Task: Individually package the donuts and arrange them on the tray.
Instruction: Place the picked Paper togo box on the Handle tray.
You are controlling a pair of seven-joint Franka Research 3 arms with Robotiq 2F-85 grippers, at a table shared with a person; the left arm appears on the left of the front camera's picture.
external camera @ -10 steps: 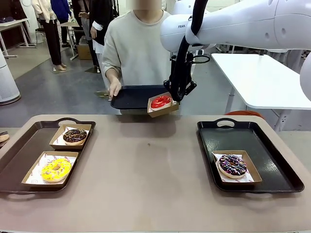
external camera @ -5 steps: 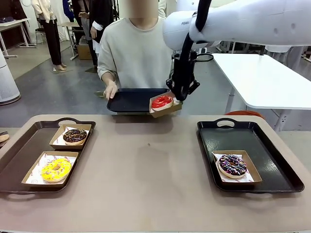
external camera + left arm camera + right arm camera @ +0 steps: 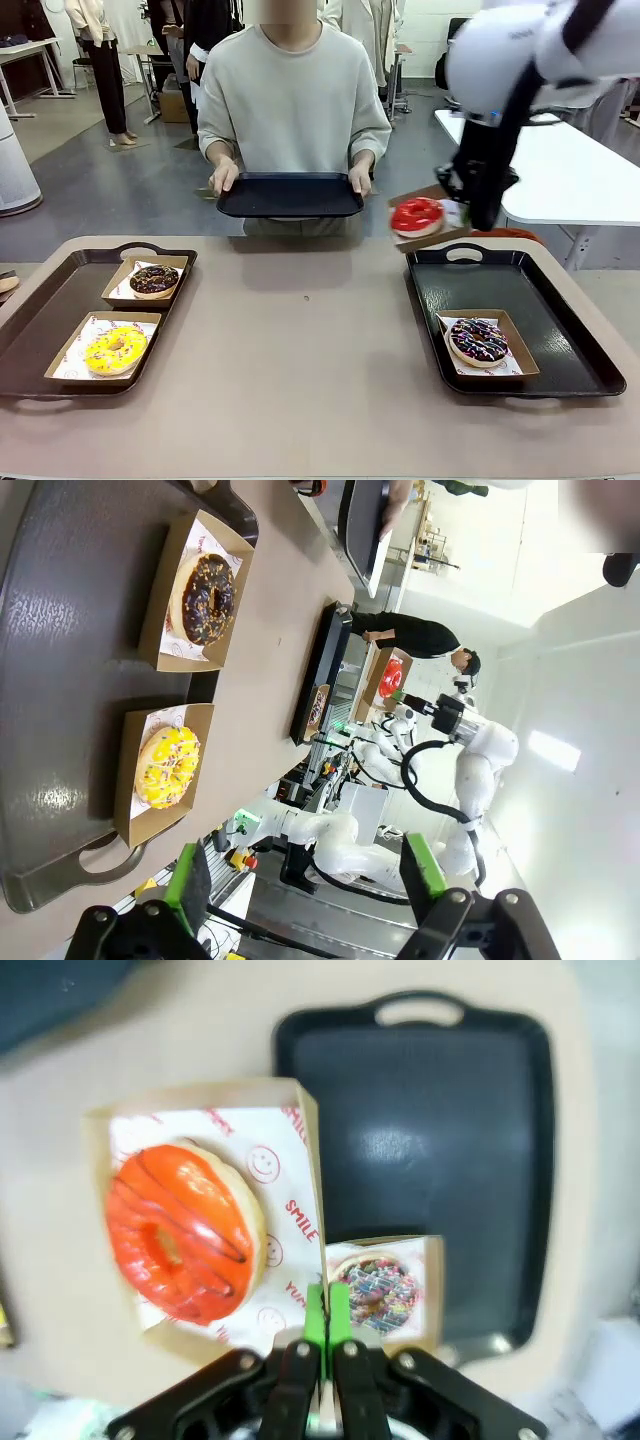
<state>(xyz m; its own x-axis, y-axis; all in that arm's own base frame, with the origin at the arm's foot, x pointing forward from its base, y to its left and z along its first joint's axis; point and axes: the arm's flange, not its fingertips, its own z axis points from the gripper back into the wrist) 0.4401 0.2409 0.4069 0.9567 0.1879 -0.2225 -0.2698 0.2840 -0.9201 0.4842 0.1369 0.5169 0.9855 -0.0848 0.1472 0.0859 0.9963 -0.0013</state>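
Note:
My right gripper (image 3: 458, 214) (image 3: 327, 1326) is shut on the side wall of a cardboard box (image 3: 300, 1150) that carries the red glazed donut (image 3: 416, 214) (image 3: 185, 1232). It hangs just above the far left corner of the right black tray (image 3: 560, 330) (image 3: 450, 1110). On that tray a sprinkled purple donut (image 3: 479, 340) (image 3: 372, 1288) sits in its box. The left tray (image 3: 50, 320) (image 3: 70, 680) holds the boxed chocolate donut (image 3: 154, 280) (image 3: 207, 598) and the boxed yellow donut (image 3: 115, 349) (image 3: 168, 768). My left gripper (image 3: 305, 880) is open, off beyond the left tray.
Across the table a person holds a bare black tray (image 3: 290, 195) in both hands at the far edge. The brown tabletop (image 3: 300, 360) lies between the two trays. A white table (image 3: 540, 170) stands behind on the right.
My right arm has swung right with the boxed red donut, from over the person's tray to above the right tray's far left corner. The person has lifted the tray slightly.

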